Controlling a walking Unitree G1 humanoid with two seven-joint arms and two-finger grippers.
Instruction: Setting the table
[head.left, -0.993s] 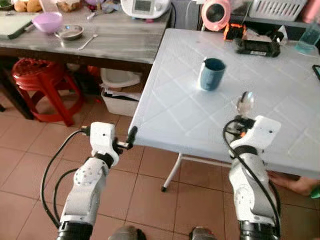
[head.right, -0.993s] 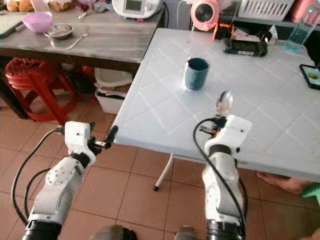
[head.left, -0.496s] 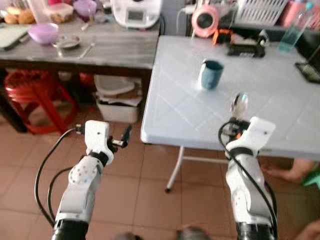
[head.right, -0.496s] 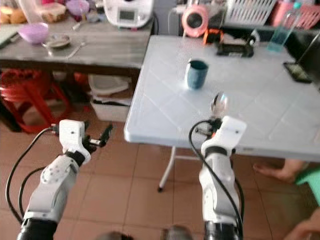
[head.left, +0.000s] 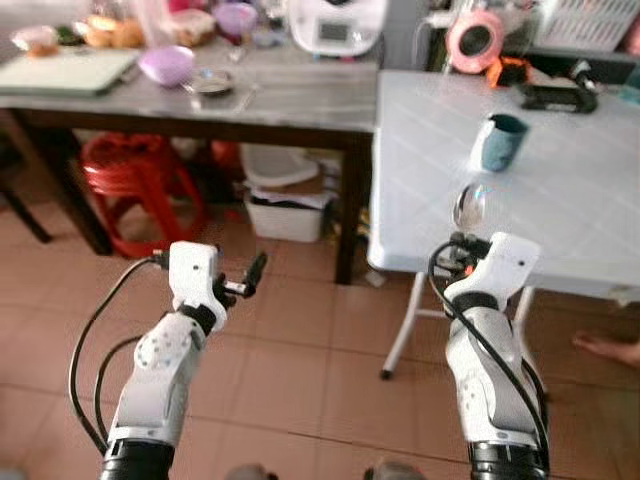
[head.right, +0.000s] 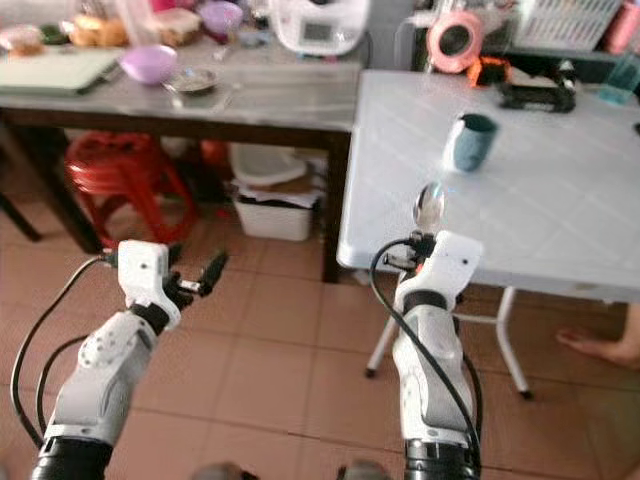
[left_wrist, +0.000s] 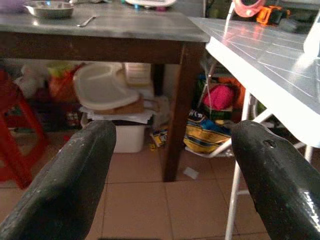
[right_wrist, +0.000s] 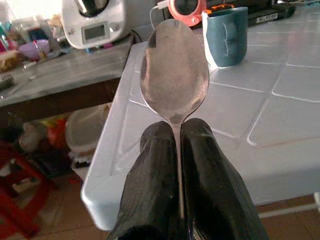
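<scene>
I read no brand or lettering anywhere; the pale screen on the far appliance is too blurred to make out.

Nearest me, my right gripper (right_wrist: 176, 145) is clenched on the thin handle of a shiny metal spoon (right_wrist: 174, 70), its two matte black fingers (right_wrist: 150, 150) pressed together with the stem between them and the smooth oval bowl standing upright above. In the head views the spoon is held in the air at the near left corner of the white plastic folding table (head.left: 560, 190), whose top is moulded in a raised diamond grid.

My left gripper (head.left: 250, 275) hovers over the terracotta tiled floor (head.left: 300, 350), well left of that table, its rounded black fingers (left_wrist: 75, 165) spread wide apart and holding nothing.

Farther on, a teal ceramic mug (head.left: 498, 142) stands upright on the white table, well apart from the spoon. Left of it runs a dark-legged table with a grey streaked top (head.left: 300, 95). Under it sit a red plastic stool (head.left: 135, 170) and a white plastic bin (head.left: 290, 205).

On the grey top lie a lilac plastic bowl (head.left: 167, 65), a small steel dish (head.left: 210, 83) and, at the back, a white kitchen appliance (head.left: 335, 25). A round pink fan (head.left: 475, 35) stands behind the white table's far edge.
</scene>
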